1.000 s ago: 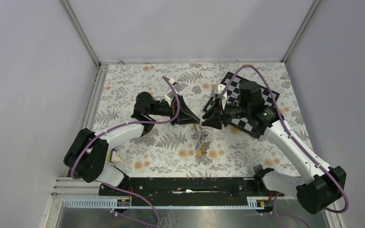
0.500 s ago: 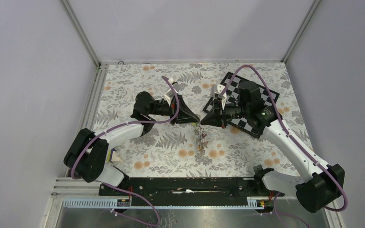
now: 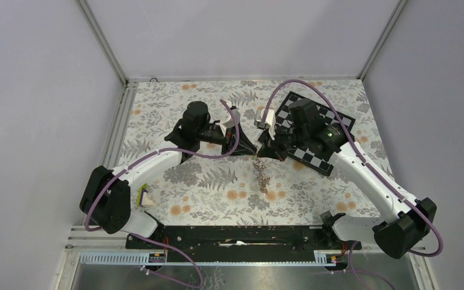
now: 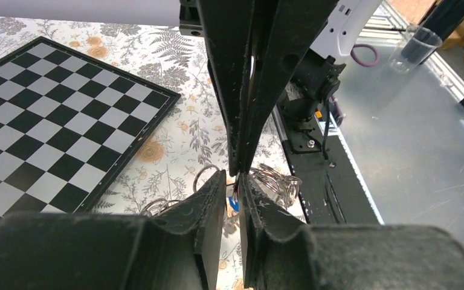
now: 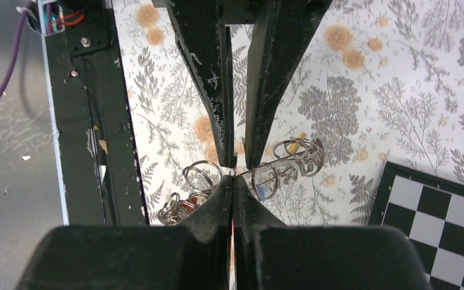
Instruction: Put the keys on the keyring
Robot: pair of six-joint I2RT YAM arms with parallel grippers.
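- The right pincer (image 5: 232, 183) is pressed shut, tip to tip with the left pincer (image 4: 234, 183), which is parted narrowly. What either one nips cannot be told.
- The keys (image 5: 188, 205) and wire rings (image 5: 302, 154) are bunched just below the tips, over the tabletop (image 3: 175, 109).
- Threading is judged to be in hand. Next, one ring must be steadied and a key fed on.

keys (image 3: 260, 176) too small, chequered board (image 3: 342, 121) part-hidden
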